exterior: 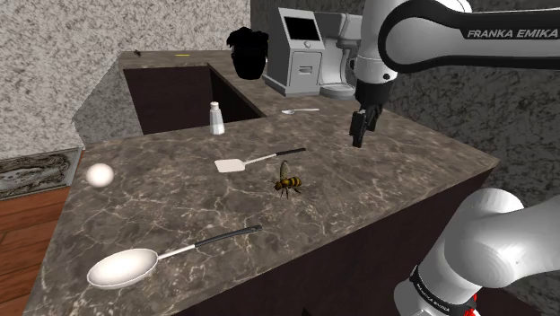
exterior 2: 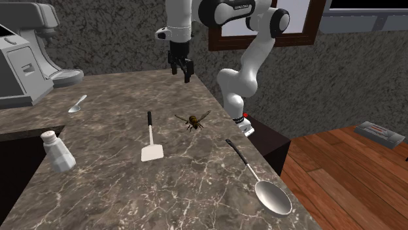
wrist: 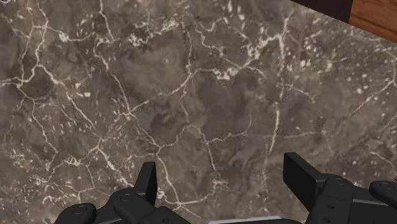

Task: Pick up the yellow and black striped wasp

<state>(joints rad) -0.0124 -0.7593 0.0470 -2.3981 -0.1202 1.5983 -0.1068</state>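
Shoulder view: a dark marble countertop (exterior: 386, 162) spreads across most of the scene. The yellow and black striped wasp (exterior: 288, 184) sits on the stone near the middle of the counter, just beside the dark handle end of a white spatula (exterior: 256, 162). It is well apart from the gripper, lower and toward the shoulder view's left of it.

The likeliest trouble, as I judge it, begins with the countertop. It is hard and the wasp lies low on it, so a descent carried too far would drive the fingertips into the stone. Next is the spatula: its handle lies so close to the wasp that a wide pincer coming down off-centre could land on it or push it along. Last is the wasp itself, which is small, with thin wings and legs spread out. Fingers that close on a wing rather than the body could let it slip out or flick it aside.

The arm (exterior: 422, 36) reaches across the top of the shoulder view, bends at the wrist and points the black gripper (exterior: 358, 135) down, hovering above bare counter. In the wrist view its two fingers (wrist: 147, 181) stand spread apart with marble between them, and they hold nothing.
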